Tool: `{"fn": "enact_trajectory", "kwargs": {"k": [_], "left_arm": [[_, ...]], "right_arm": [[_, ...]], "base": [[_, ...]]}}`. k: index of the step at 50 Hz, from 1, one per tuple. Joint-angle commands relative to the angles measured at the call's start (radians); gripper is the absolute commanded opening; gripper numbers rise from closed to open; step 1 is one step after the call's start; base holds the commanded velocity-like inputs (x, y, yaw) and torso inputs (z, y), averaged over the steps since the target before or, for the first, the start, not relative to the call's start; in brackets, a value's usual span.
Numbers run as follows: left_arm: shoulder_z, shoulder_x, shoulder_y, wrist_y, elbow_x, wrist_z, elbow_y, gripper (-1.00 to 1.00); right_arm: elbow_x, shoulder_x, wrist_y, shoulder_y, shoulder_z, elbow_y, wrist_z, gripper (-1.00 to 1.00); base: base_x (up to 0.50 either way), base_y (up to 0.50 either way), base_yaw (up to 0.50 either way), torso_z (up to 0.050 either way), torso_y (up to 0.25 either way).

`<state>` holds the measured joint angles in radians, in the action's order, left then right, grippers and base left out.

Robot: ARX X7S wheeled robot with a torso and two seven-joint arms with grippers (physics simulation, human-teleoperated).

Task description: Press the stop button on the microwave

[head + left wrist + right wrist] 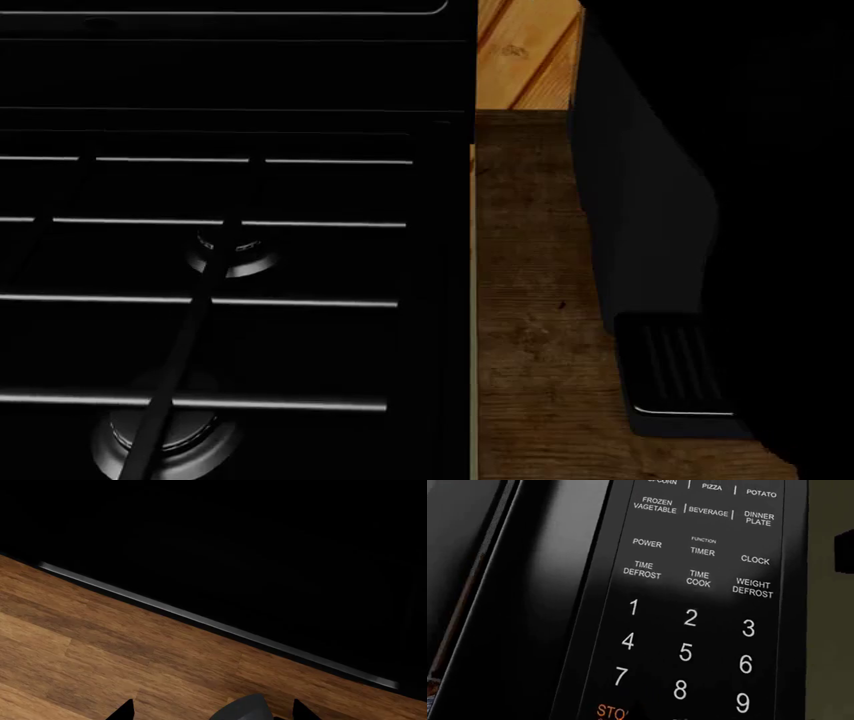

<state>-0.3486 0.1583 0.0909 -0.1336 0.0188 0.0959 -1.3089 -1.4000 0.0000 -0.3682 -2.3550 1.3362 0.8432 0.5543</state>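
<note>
Your right wrist camera faces the microwave's keypad (pixel 694 605) closely; the orange stop button (pixel 610 712) sits under the 7, cut off at the edge. You cannot tell the right gripper's state. Your left gripper (pixel 210 711) hangs spread over a wooden floor (pixel 100 655).
</note>
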Motion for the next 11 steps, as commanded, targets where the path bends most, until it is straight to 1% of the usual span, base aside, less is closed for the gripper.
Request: {"fn": "enact_trajectory", "kwargs": {"k": [1,3,7,11], "left_arm": [[0.0,0.0,0.0,0.0,0.0,0.0,0.0,1.0],[0.0,0.0,0.0,0.0,0.0,0.0,0.0,1.0],[0.0,0.0,0.0,0.0,0.0,0.0,0.0,1.0],[0.0,0.0,0.0,0.0,0.0,0.0,0.0,1.0]], "right_arm": [[0.186,0.001,-0.066,0.001,-0.127,0.087,-0.006,-1.0],[0.196,0.001,-0.062,0.002,-0.124,0.09,-0.008,-1.0],[0.127,0.001,-0.021,0.046,-0.053,0.083,-0.001,-1.0],[0.051,0.001,-0.003,0.012,0.002,0.076,0.007,-1.0]], "base": [[0.0,0.0,0.0,0.0,0.0],[0.0,0.0,0.0,0.0,0.0],[0.0,0.0,0.0,0.0,0.0],[0.01,0.0,0.0,0.003,0.0]]}}
